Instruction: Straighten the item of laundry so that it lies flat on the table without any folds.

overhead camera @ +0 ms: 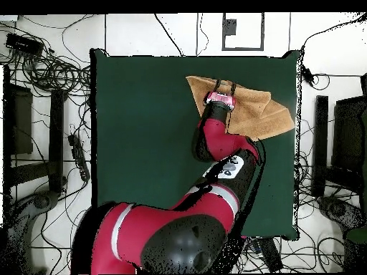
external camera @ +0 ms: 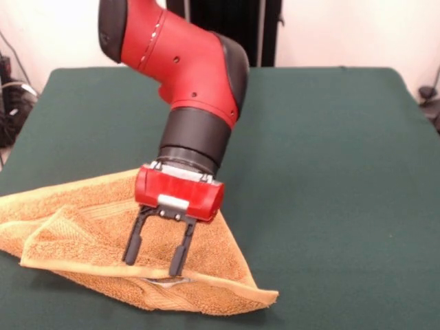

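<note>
The orange-tan towel (external camera: 82, 230) lies crumpled on the dark green table (external camera: 330, 172) at the near left in the front view, with a layer folded over and a raised fold along its near edge. My gripper (external camera: 154, 262) is open, its two black fingers (external camera: 180, 254) pointing down over the towel's near part, tips just above or at the cloth. A small white label (external camera: 165, 280) shows under the fold below the fingertips. In the overhead view the towel (overhead camera: 261, 114) lies at the table's upper right, and the gripper (overhead camera: 223, 89) is over its left part.
The red and black arm (overhead camera: 215, 143) reaches across the table from the bottom in the overhead view. Cables and dark equipment (overhead camera: 43, 71) lie on the floor beside the table. The towel's right corner reaches the table's edge (overhead camera: 297, 122).
</note>
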Robot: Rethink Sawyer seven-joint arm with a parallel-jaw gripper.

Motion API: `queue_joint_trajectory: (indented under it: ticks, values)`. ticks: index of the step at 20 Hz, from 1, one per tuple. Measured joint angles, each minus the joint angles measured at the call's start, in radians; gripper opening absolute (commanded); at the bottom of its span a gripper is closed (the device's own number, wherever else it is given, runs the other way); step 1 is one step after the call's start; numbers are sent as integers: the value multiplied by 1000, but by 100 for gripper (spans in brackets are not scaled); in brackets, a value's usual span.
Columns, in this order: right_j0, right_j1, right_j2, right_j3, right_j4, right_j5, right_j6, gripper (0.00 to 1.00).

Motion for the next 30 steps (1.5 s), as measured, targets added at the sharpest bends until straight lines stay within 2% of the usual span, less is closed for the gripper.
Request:
queue_joint_trajectory:
  ticks: [6,10,14,15,19,20,25,30]
  values:
    - [32,-28,-7,42,9,-40,0,100]
    - [23,-43,-2,52,-23,-31,0,100]
    - [-15,-59,31,54,-95,45,0,100]
    - [-39,-65,54,55,-130,111,0,100]
    - [-70,-66,82,55,-162,198,0,100]
    - [-94,-66,109,55,-186,260,0,100]
    - [-129,-94,165,49,-205,295,0,100]
    - [-137,-99,178,49,-209,299,0,100]
